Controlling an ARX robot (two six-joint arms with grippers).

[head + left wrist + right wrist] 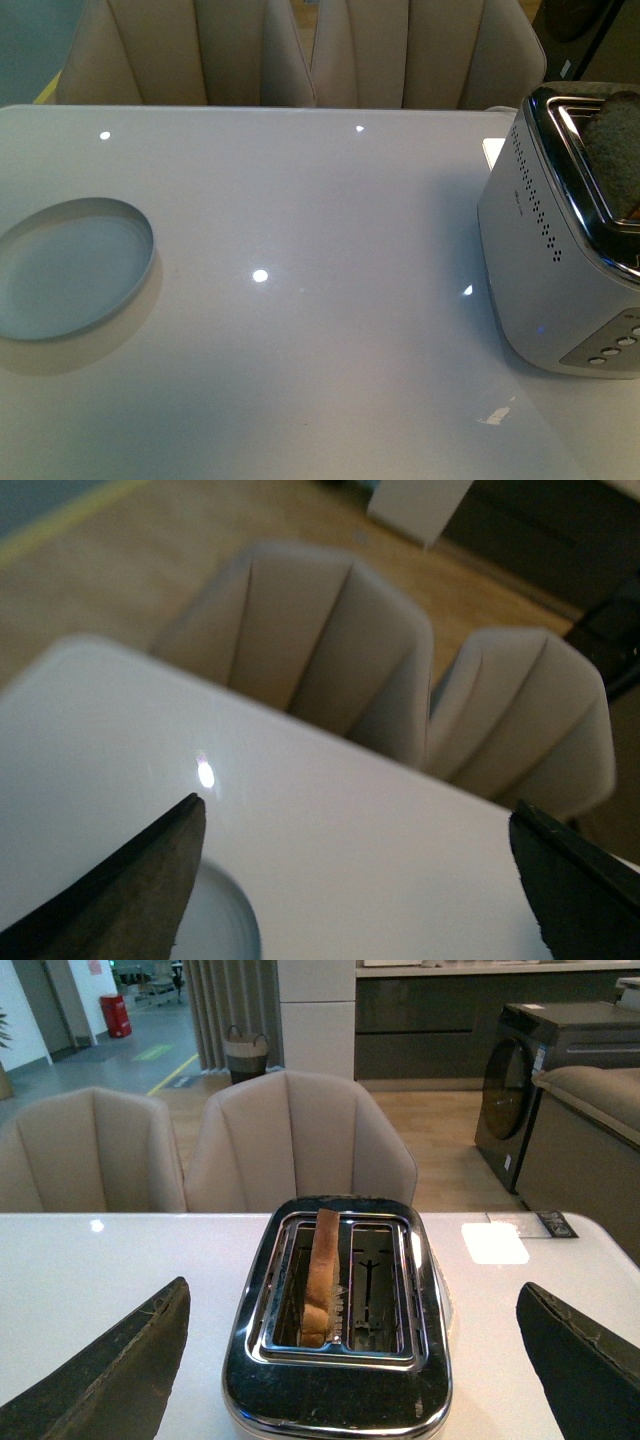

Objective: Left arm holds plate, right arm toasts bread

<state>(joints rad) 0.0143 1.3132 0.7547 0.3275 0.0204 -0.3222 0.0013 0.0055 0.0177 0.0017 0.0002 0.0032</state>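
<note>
The bread [320,1275] in the toaster [340,1360] looks light and crumbly; the wide right gripper [350,1360] should pinch its top edge gently.

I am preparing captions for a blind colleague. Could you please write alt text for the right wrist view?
A shiny two-slot toaster stands on a white table, with one slice of bread upright in one slot and the other slot empty. The right gripper has its dark jaws wide open on either side of the toaster, touching nothing. Behind the table stand two beige chairs.
</note>
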